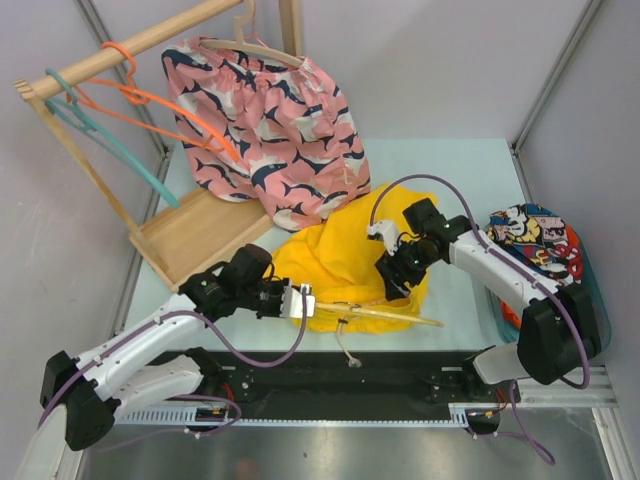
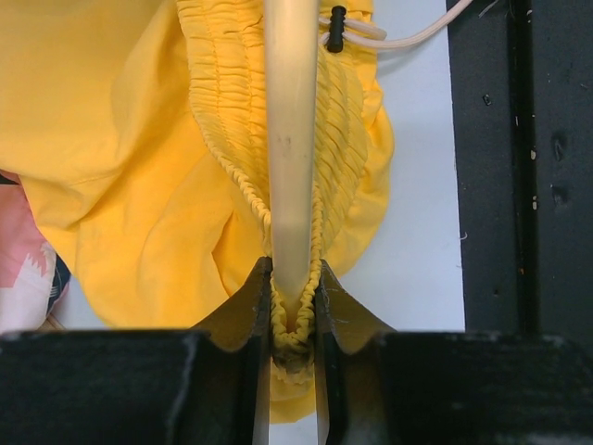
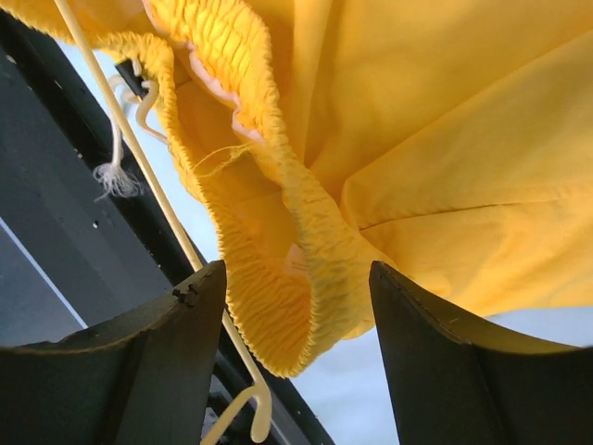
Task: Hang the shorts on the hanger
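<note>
Hanger and, it seems, shorts sit pinched in left gripper; right gripper gapes around shorts, holding nothing.

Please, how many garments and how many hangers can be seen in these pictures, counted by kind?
Garments: 3 (yellow shorts, pink whale-print shorts, cartoon-print garment)
Hangers: 4 (pale-yellow hanger, orange hanger, teal hanger, wooden hanger)
Total: 7

The shorts are plain bright yellow, the hanger pale yellow.
</note>
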### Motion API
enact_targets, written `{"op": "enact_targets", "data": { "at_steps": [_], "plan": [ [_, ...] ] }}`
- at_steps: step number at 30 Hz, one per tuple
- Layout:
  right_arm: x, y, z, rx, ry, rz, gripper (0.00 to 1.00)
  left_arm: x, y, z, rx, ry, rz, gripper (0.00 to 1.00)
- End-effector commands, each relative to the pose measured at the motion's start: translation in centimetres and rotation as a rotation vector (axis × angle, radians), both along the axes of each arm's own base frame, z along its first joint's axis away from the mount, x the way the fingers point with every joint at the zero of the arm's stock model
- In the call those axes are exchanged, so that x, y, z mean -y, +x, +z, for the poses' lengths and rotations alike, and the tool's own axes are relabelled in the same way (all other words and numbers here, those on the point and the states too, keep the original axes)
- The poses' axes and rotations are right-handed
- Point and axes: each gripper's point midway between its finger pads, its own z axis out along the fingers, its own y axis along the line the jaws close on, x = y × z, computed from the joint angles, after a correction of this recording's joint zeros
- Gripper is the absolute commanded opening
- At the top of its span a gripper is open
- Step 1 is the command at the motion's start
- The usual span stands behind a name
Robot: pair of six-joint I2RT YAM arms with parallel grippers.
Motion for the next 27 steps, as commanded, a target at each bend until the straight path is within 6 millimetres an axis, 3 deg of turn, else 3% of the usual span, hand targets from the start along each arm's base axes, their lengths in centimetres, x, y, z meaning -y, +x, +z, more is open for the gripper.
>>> {"op": "enact_targets", "data": {
  "at_steps": [1,3,6,7,9,10,12,16,22,27],
  "plan": [
    [1.0,-0.7,-2.2,0.003,-0.122,0.020,0.67,0.8,0.4,1.7,0.009,-0.075,0.043,0.00],
    [1.7,-0.4,-3.0,0.009,-0.151,-0.001,0.65,0.5,0.5,2.0,0.012,-0.088,0.056,0.00],
    [4.1,0.8,-4.0,-0.006,-0.188,-0.094,0.49,-0.6,1.2,2.3,0.025,-0.096,0.085,0.00],
    [5.2,1.3,-3.9,-0.010,-0.189,-0.134,0.36,-1.6,1.3,2.2,0.008,-0.087,0.109,0.00],
    [6.3,1.8,-3.7,-0.004,-0.186,-0.163,0.22,-2.4,1.9,2.5,0.032,-0.081,0.117,0.00],
    [6.8,1.8,-3.6,-0.003,-0.192,-0.173,0.11,-3.3,2.1,2.3,0.021,-0.074,0.146,0.00],
    [8.1,2.1,-3.2,0.019,-0.194,-0.198,0.00,-4.2,2.5,2.4,0.045,-0.070,0.154,0.00],
    [10.5,2.6,-2.5,0.047,-0.214,-0.247,0.00,-6.6,3.6,1.6,0.051,-0.043,0.227,0.00],
    [14.5,3.1,-1.7,0.094,-0.250,-0.311,0.00,-8.6,4.8,0.5,0.058,0.020,0.259,0.00],
    [15.8,2.9,-0.6,0.139,-0.263,-0.317,0.00,-9.3,5.7,-0.1,0.050,0.078,0.264,0.00]
  ]
}}
